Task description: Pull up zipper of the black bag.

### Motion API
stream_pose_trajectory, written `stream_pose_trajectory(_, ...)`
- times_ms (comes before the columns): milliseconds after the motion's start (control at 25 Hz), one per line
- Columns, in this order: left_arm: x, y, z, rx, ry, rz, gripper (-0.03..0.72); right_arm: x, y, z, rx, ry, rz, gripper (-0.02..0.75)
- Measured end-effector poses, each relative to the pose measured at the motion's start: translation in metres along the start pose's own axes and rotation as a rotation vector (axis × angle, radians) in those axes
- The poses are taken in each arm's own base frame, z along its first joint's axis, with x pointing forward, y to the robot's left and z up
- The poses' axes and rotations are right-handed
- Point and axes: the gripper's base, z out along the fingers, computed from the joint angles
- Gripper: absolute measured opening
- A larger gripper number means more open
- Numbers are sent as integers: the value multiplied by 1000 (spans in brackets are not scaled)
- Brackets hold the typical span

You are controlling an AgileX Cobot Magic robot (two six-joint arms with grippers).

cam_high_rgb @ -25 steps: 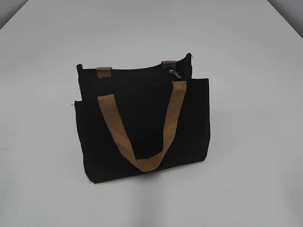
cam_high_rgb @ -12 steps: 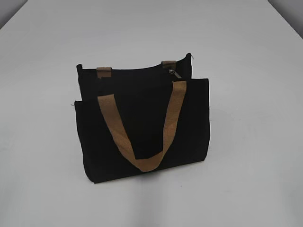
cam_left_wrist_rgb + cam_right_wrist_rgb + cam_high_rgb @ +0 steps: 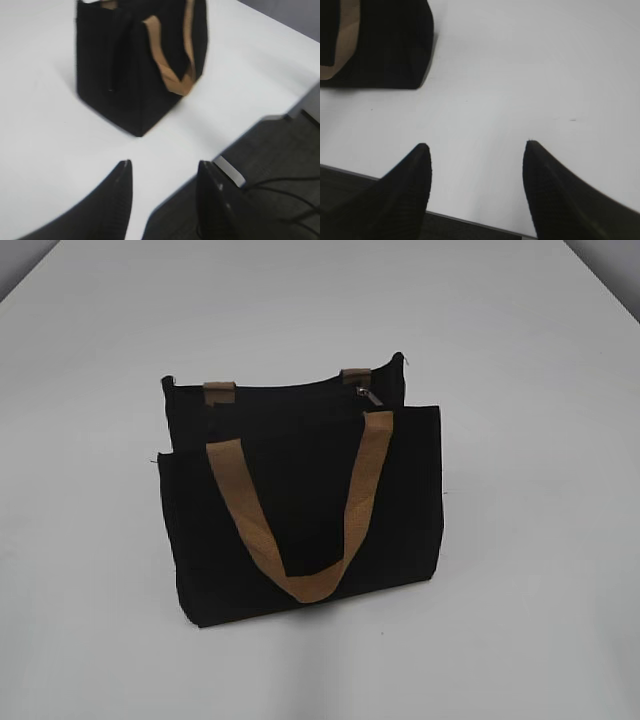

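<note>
Ahead of both end effectors, well apart from each, the black bag [image 3: 300,500] stands upright on the white counter [image 3: 540,540], and you have not yet reached it. Your left end effector [image 3: 162,172] hangs over the counter's near edge with its jaws spread and nothing between them; from it the bag lies forward and slightly to the left, one narrow end and the strapped front face turned toward you. Your right end effector [image 3: 476,155] is likewise spread wide and empty, and from it the bag sits forward and far to the left, only a lower corner showing.

What matters for your move is the zipper [image 3: 300,390]: it runs along the top rim, lengthwise with the bag, so its long axis crosses in front of you from one arm's side to the other. The small metal pull tab [image 3: 366,395] sits near the rim's right end, just above where the tan strap handle [image 3: 300,520] meets the front panel. That puts the tab on your right arm's side, so I judge the right arm the likelier one to take it, while the left steadies the opposite end. Neither wrist view shows the tab.
</note>
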Motion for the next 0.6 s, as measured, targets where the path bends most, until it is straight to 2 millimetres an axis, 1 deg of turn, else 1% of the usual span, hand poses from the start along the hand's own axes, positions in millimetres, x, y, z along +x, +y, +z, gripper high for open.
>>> stream_pose_trajectory(40,1,0,-1,-46,-7,-23,320,0,0,0,24,1,14,454)
stream_pose_trajectory(200,2,-3,-4,-321,-23,-154,320,-1,1,1,114,4,66,454)
stream_pose_trajectory(280,3,-5,-4,-459,-26,-220,320,-1,1,1,131,4,76,454)
stream_pose_trajectory(360,3,-6,-5,-558,-29,-267,320,-1,1,1,134,5,77,454)
stream_pose_trajectory(440,3,-7,-5,-636,-31,-305,320,-1,1,1,134,5,77,454)
stream_pose_trajectory(600,3,-8,-5,-702,-32,-337,316,-1,1,1,134,5,77,454)
